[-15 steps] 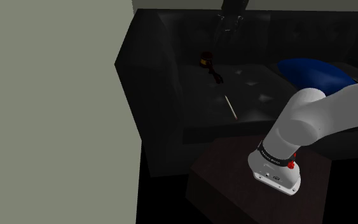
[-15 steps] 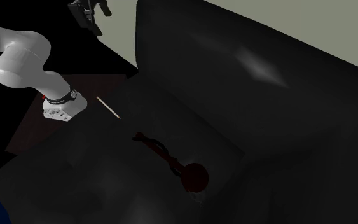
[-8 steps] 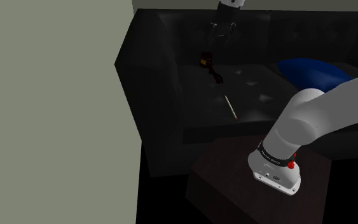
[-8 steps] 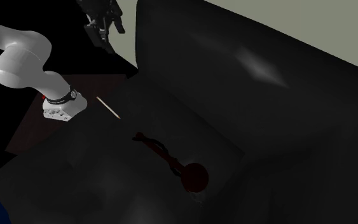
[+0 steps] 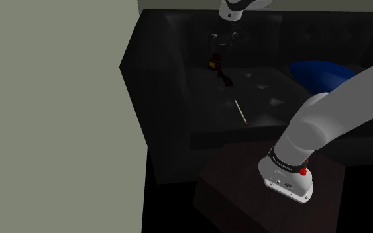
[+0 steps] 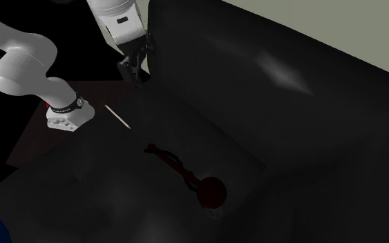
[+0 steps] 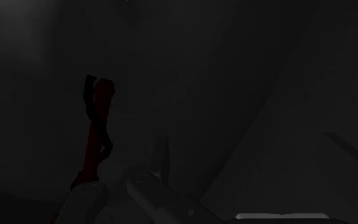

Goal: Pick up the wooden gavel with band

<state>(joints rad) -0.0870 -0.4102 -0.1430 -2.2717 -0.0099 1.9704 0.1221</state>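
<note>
Hovering with pincer spread apart, empty, above dark-red gavel lying flat on dark sofa seat by the armrest corner; likely poised for descent onto handle.

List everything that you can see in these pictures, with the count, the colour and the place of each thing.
sofa: one, black, behind and under the other things.
gavel: one, dark red with a yellowish band on its head, lying on the sofa's seat.
thin stick: one, pale tan, lying on the seat near its front edge, apart from the gavel.
rounded cushion-like thing: one, blue, on the seat at the shoulder view's right.
wall: one, grey-green, at the shoulder view's left.
stand: one, dark brown box, in front of the sofa.
arm: one, white with dark joints, reaching over the seat.
tool: one, black, open, above the seat, not touching the gavel.
</note>
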